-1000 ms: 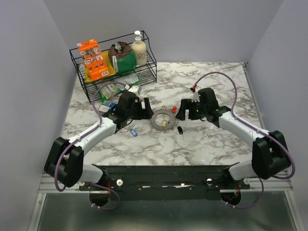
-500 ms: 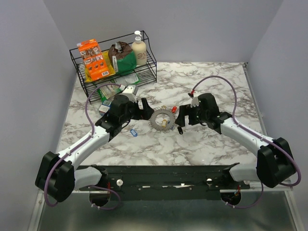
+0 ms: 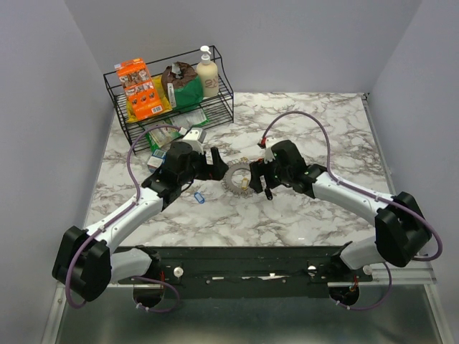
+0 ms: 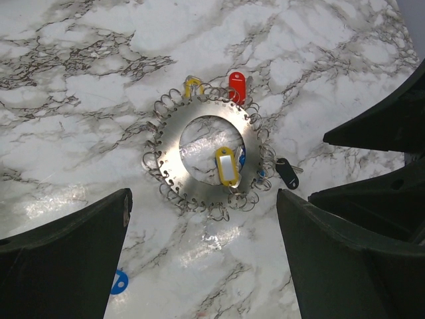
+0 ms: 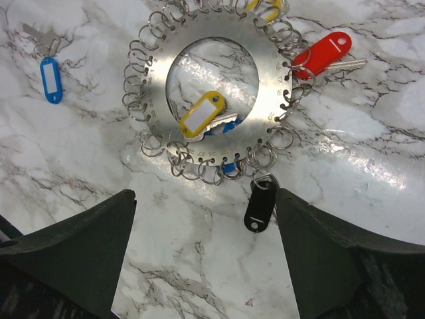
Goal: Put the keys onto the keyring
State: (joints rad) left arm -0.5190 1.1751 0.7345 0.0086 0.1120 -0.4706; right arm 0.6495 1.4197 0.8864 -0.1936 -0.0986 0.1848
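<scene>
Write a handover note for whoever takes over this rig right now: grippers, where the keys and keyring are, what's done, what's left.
Left gripper: open, empty, just left of the keyring.
Right gripper: open, empty, at the ring's right edge.
Keyring: flat on the table, between the two grippers.
Keys: yellow-tagged key lies across the ring's centre hole. The red-tagged key and black-tagged key sit at the rim, touching its small loops. The blue-tagged key lies apart on the table.
Done: black tag not hooked on; red unclear.
Left: the blue and black keys for certain, probably the yellow one.
</scene>
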